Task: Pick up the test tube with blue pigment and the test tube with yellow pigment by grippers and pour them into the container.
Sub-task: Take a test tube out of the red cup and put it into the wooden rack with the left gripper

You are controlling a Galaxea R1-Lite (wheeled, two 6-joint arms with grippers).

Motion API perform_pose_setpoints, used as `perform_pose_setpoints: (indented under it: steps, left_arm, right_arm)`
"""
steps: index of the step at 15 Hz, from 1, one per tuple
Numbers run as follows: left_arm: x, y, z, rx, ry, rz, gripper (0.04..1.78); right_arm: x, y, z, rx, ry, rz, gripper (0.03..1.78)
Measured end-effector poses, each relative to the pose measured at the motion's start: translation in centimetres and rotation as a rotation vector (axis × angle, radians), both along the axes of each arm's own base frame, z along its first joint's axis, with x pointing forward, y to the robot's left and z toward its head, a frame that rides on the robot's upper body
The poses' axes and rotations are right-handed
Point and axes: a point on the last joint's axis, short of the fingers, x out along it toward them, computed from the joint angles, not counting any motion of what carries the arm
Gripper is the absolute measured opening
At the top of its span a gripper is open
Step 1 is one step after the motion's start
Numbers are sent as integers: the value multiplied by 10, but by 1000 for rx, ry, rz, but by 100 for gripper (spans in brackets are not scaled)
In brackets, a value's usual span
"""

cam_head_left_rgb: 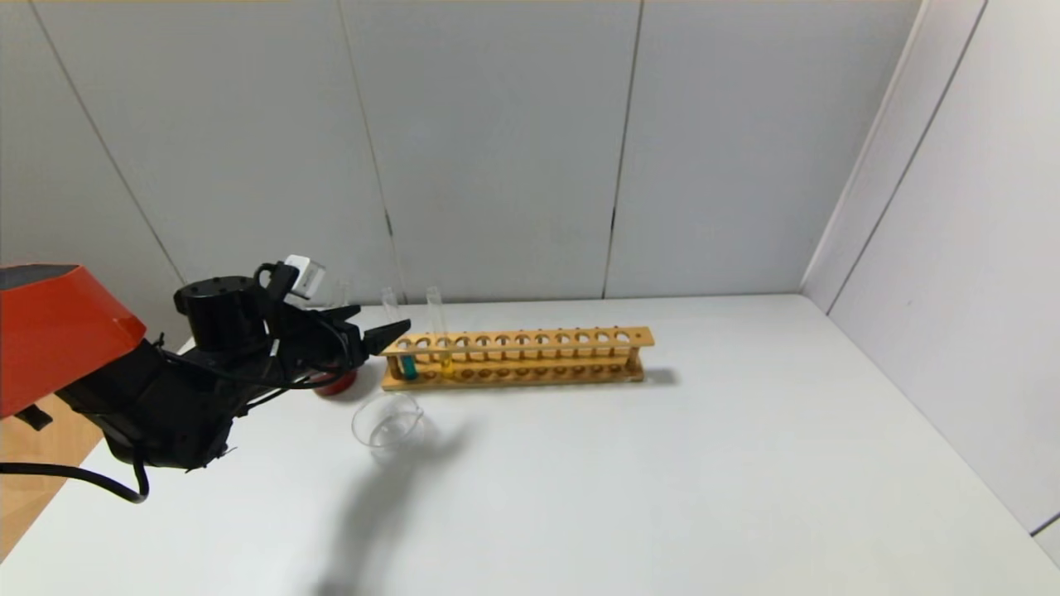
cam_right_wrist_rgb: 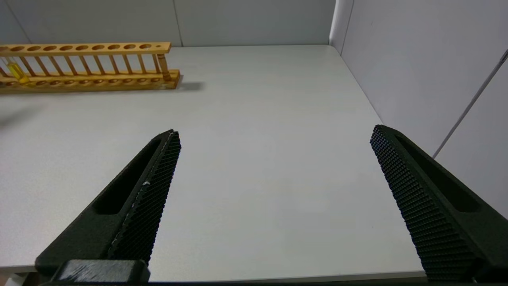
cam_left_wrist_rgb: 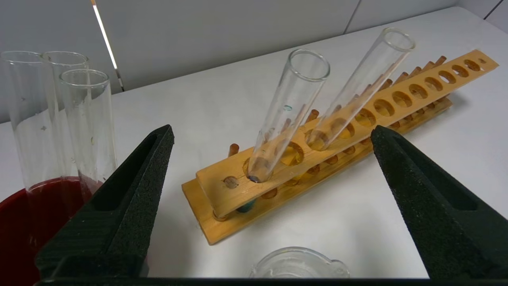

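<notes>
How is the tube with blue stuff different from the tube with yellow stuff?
The test tube with blue pigment holds teal-blue liquid; the test tube with yellow pigment holds yellow. The blue one stands in the rack's end hole, nearest the open left gripper; the yellow one sits farther along. Their mouths are about level. Both are slim clear glass, open-topped, and stand in the wooden rack.

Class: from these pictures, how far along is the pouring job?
Done: nothing; the container is empty, and the blue tube and yellow tube stand in the rack.
In hand: the left gripper, open, nears the blue tube.
Left: lifting and pouring both.
</notes>
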Motion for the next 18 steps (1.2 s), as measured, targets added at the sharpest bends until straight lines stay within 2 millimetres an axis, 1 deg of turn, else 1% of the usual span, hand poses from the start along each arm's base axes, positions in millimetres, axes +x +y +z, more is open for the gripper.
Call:
perform_pose_setpoints:
  steps: [6, 16, 18]
  left_arm:
    - [7, 0, -8, 1, 17, 1, 175]
    - [16, -5, -12, 0, 14, -9, 175]
    - [17, -5, -14, 0, 17, -10, 171]
  right_arm:
    - [0, 0, 0, 0, 0, 0, 175]
    - [0, 0, 0, 0, 0, 0, 175]
    - [0, 0, 0, 0, 0, 0, 175]
